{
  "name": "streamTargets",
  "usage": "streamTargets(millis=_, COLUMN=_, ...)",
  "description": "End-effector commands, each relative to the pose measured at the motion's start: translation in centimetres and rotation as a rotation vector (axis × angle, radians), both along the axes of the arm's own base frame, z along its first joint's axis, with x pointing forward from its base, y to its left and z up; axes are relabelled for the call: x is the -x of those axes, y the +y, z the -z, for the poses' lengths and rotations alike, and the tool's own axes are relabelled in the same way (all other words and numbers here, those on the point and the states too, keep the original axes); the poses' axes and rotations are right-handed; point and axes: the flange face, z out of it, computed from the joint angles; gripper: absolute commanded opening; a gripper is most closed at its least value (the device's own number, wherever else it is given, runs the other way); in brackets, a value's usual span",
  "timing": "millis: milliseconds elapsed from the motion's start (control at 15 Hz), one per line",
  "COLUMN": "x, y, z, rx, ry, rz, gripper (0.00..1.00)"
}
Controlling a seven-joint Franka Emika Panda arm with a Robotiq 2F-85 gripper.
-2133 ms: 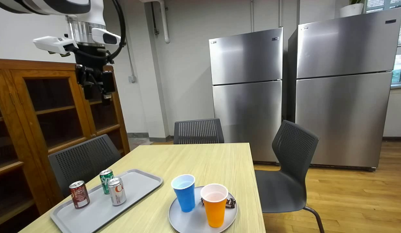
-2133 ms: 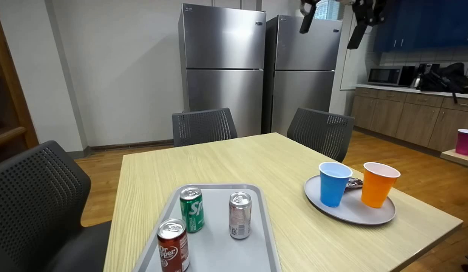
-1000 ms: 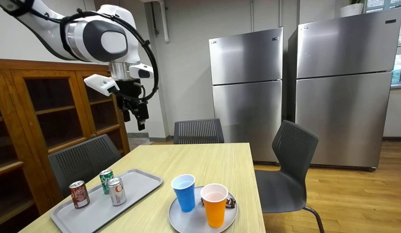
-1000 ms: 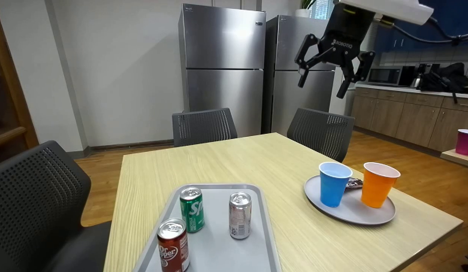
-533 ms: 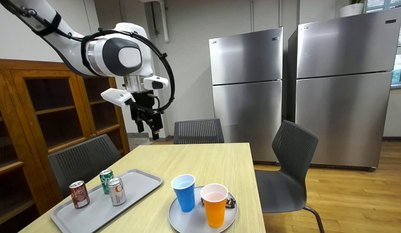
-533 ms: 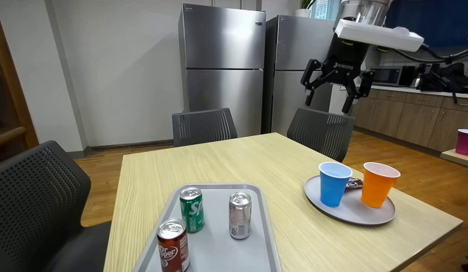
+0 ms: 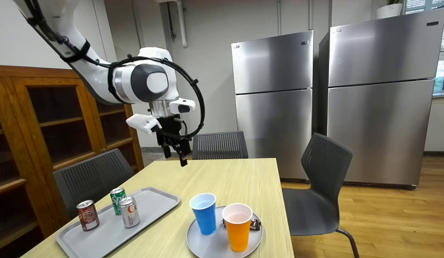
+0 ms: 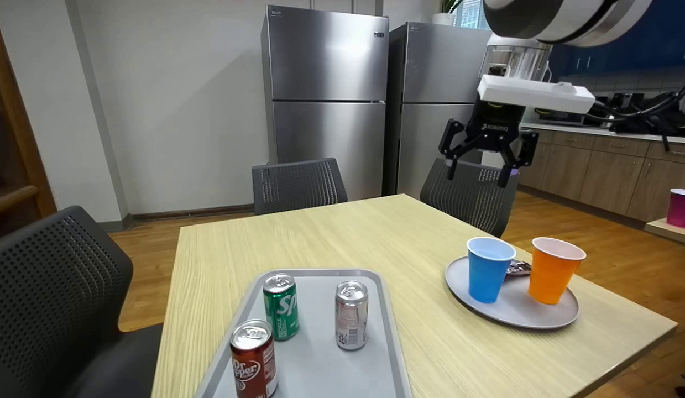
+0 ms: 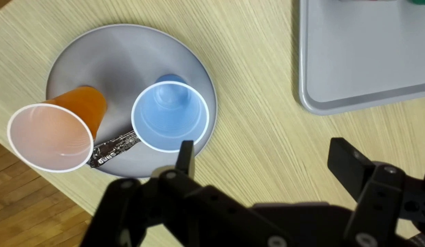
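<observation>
My gripper (image 9: 263,145) stands open above the pale wooden table, with nothing between its fingers. In the wrist view, one finger overlaps the rim of the blue cup (image 9: 170,113), but both exterior views show it well above the cup. That cup stands upright on a round grey plate (image 9: 116,41) beside an orange cup (image 9: 89,104). Between the cups lies a dark shiny wrapper (image 9: 117,146), its ends partly hidden by them. On a grey tray (image 8: 320,378) stand a green Sprite can (image 8: 283,315), a silver can (image 8: 351,320) and a red Dr Pepper can (image 8: 254,365).
Dark chairs stand around the table, one at the far edge (image 7: 220,146) and one at the side near the plate (image 7: 324,172). A wooden cabinet (image 7: 60,118) and two steel refrigerators, the nearer-left one (image 7: 273,107) among them, stand behind. A magenta cup (image 8: 681,207) sits farther off.
The arm has come down from high above and moved over the table toward the cups, its gripper staying open. Cups, plate, tray and cans have not moved.
</observation>
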Motion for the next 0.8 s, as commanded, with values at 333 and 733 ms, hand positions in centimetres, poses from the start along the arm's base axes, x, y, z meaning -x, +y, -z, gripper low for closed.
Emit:
streamTargets(millis=333, x=-3.3, y=-1.4, z=3.9, rx=0.096, ry=-0.003, rz=0.115, gripper=1.00)
streamTargets(millis=733, x=-3.9, y=-2.3, z=6.8, rx=0.133, ry=0.053, rz=0.152, gripper=1.00)
